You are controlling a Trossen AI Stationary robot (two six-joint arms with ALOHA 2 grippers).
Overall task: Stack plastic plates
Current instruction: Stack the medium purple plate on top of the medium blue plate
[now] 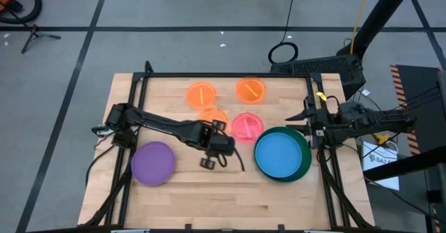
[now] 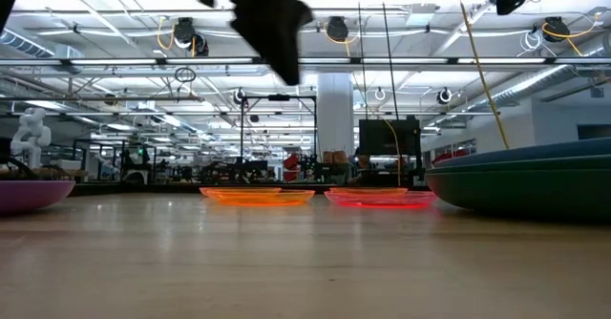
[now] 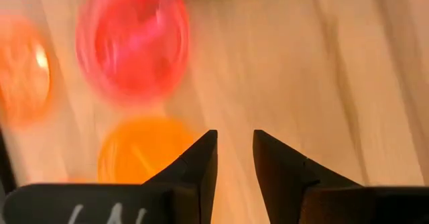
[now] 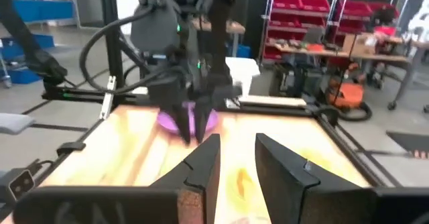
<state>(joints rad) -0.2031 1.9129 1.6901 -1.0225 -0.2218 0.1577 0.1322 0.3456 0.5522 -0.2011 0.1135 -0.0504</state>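
Note:
Plastic plates lie flat on the wooden table: two orange ones [image 1: 201, 94] [image 1: 251, 90] at the far side, a third orange one [image 1: 212, 115] partly under my left arm, a pink one [image 1: 247, 126], a purple one [image 1: 153, 162] at the left. A blue plate [image 1: 279, 154] rests inside a dark green plate [image 1: 304, 164] at the right. My left gripper [image 1: 224, 156] hangs above bare wood near the table's middle, pointing steeply down, open and empty [image 3: 234, 133]. My right gripper [image 1: 304, 118] waits at the table's right edge, level, open and empty [image 4: 238, 138].
A black frame rail [image 1: 230, 74] runs around the tabletop. Bare wood lies along the near edge between the purple plate and the green and blue pair. In the low view the left gripper [image 2: 272, 23] hangs well above the tabletop.

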